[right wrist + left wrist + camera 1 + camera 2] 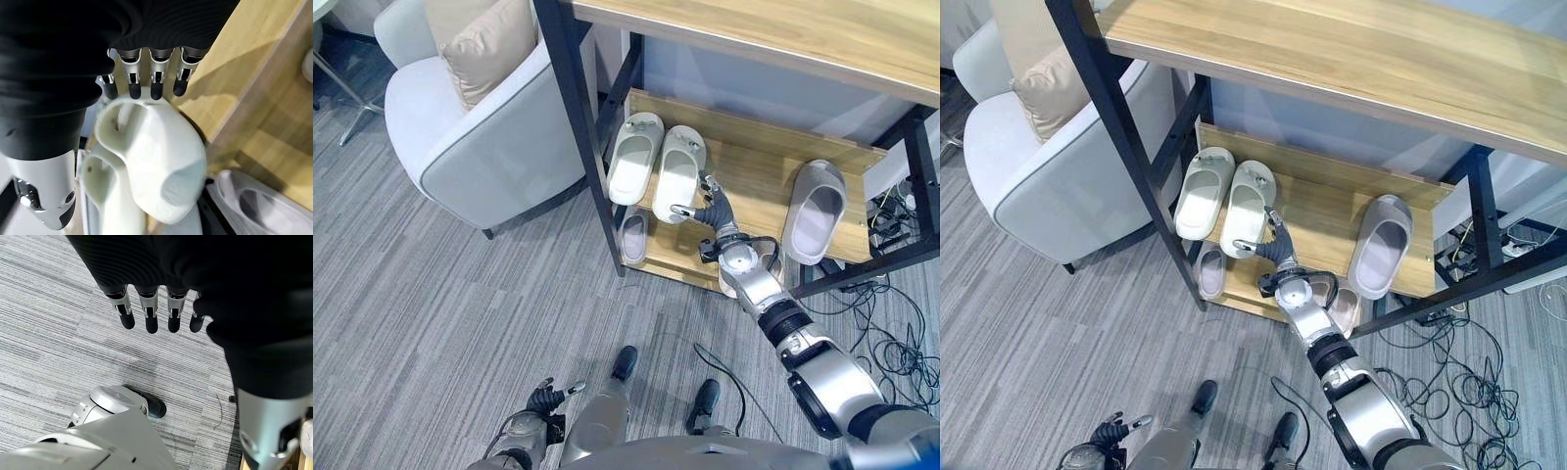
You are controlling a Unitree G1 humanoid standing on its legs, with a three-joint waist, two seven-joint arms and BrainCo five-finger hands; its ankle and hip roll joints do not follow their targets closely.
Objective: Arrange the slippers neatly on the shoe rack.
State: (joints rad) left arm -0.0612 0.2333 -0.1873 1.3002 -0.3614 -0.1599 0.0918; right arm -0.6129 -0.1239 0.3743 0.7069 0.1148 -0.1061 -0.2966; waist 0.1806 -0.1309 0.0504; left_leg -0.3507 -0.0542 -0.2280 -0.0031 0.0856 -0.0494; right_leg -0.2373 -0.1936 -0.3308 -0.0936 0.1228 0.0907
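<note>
Fingers (155, 90) of the right hand (713, 211) hang relaxed, gripping nothing, just beside the paired white slippers (658, 163) on the rack (759, 181). Left hand (161, 308) idles. A nudge could skew the pair.

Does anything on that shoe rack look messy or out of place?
Yes. The grey slipper sits alone at the right of the middle shelf, far from the neat white pair, which the right hand is at. More slippers lie on the shelf below.
</note>
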